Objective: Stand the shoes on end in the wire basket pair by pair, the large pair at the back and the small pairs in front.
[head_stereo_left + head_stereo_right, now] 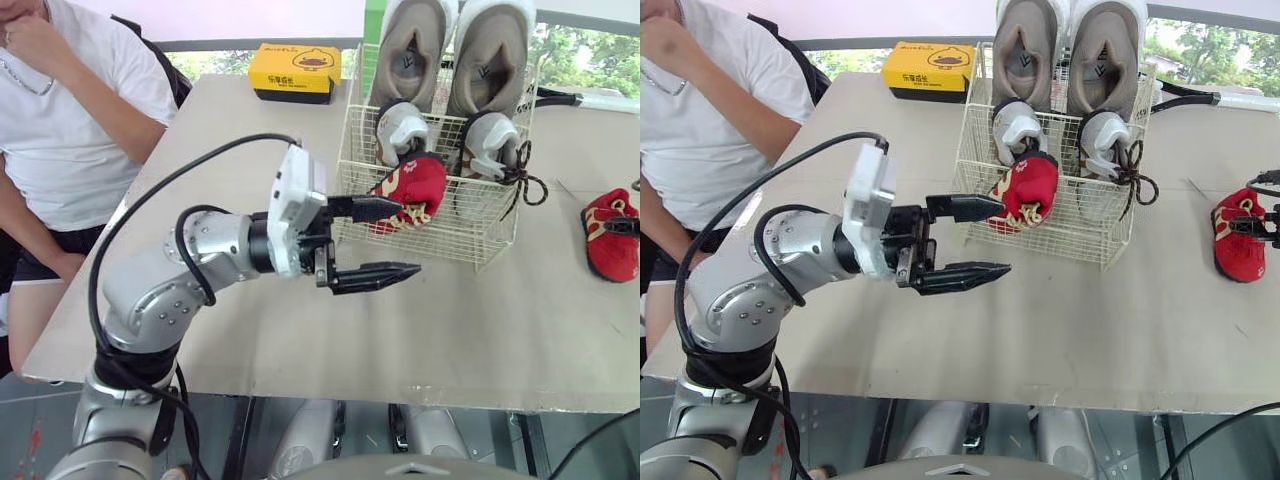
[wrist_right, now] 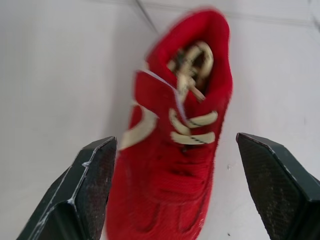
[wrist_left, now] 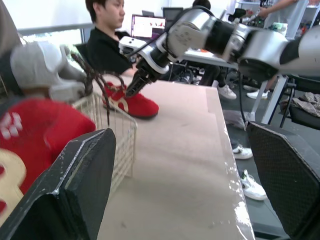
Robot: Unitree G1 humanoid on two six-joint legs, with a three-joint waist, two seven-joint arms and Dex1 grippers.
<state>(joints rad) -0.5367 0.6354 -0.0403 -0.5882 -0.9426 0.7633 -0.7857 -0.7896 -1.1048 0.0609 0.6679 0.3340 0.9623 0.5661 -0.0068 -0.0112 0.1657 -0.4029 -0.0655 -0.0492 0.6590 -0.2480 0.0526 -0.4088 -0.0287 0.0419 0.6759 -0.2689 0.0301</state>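
Right, closest to me the left end effector (image 1: 408, 238) hangs over the table (image 1: 300, 330), its fingers spread apart and holding nothing, just short of the front of the wire basket (image 1: 480, 245). I cannot tell whether the upper finger touches the wire. Behind that front wall one red shoe (image 1: 415, 190) already stands on end.

Its partner, the loose red shoe (image 1: 610, 235), lies flat on the table well off to the right, clear of the basket. The right end effector (image 2: 172, 142) is directly over it and partly open. One finger is on each flank, and the shoe's long axis runs straight down the gap between them. So I judge the pick belongs to the right arm, closing across the width.

Further back stand the small grey pair (image 1: 400, 130), then the large pair (image 1: 412, 50).
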